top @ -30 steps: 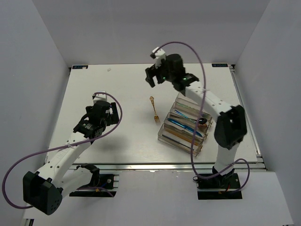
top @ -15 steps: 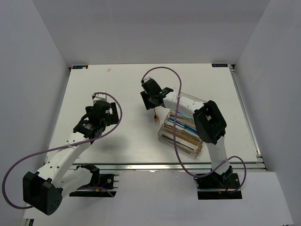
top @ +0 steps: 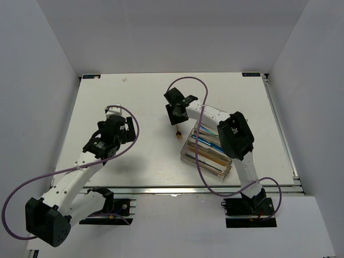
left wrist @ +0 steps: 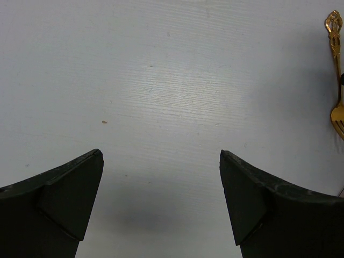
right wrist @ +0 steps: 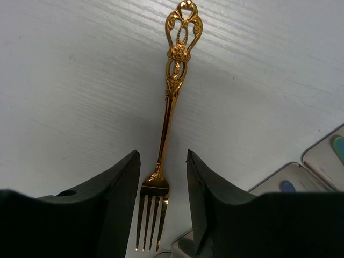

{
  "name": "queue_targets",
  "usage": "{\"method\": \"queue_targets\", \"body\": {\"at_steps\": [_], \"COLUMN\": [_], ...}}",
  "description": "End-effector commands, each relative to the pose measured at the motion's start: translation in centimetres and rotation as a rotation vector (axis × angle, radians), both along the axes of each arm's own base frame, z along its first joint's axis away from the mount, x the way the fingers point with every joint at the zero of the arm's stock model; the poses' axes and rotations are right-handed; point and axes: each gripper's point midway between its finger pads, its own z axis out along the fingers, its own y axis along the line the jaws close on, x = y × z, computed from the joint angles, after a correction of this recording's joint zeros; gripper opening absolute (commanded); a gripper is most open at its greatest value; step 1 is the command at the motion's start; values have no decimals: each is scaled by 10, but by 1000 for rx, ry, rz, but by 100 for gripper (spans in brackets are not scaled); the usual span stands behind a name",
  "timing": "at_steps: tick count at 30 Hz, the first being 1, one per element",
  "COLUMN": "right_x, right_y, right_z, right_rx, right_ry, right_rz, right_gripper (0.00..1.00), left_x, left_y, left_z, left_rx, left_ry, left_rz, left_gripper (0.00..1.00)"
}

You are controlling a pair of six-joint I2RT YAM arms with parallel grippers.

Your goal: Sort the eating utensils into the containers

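A gold fork [right wrist: 172, 91] lies flat on the white table [top: 134, 102], tines toward the tray; only its tines [top: 177, 134] show in the top view. My right gripper [right wrist: 162, 156] is low over it, jaws partly open, one on each side of the fork's neck and not pressing it; in the top view the right gripper [top: 175, 114] covers the handle. The clear organizer tray [top: 189, 157] sits just right of the fork and holds several utensils, a blue knife [top: 207, 141] among them. My left gripper [left wrist: 161, 153] is open and empty over bare table.
The tray's near corner [right wrist: 322, 161] lies close to the right of my right fingers. The fork also shows at the right edge of the left wrist view [left wrist: 336, 80]. White walls enclose the table on three sides.
My right gripper came down to the fork from above the bare table beyond it, and its jaws now straddle the fork's neck. The left arm has not moved.
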Motion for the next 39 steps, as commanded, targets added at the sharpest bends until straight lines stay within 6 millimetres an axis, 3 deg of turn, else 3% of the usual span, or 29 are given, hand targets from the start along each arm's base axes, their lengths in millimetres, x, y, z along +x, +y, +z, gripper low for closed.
{"method": "queue_targets", "body": {"at_steps": [1,11,18,21,23,25,27,28,30,34,35,39], "right_x": [-1,-14,-20,-20,-23,-33,-27,-38,-31,-26,-22,-9], "right_y": [-7,-1,-11,-3,23,56,87,105,128,143,139,115], "right_z": [-2,-38,-62,-63,-57,-39,-14,2,35,95,113,148], "right_rx": [-15,15,-56,-22,111,289,447,561,685,812,831,839], "right_ry": [42,150,198,208,232,272,238,284,235,142,111,35], "right_rz": [-20,26,20,33,92,170,238,304,377,466,471,483], "right_gripper": [46,38,13,3,0,0,0,0,0,0,0,0], "left_x": [2,2,1,2,1,1,1,1,1,0,0,0], "left_y": [-2,-2,-3,-3,-3,-2,-2,-1,1,6,7,7], "left_z": [17,17,17,18,18,18,18,19,20,25,26,25], "left_rx": [-30,-30,-31,-34,-33,-33,-33,-29,-28,-24,-24,-19], "left_ry": [-43,-43,-44,-50,-47,-48,-48,-51,-56,-79,-84,-80], "left_rz": [-5,-5,-6,-6,-6,-4,0,2,11,34,38,40], "left_gripper": [98,98,98,98,98,98,98,98,98,98,98,98]}}
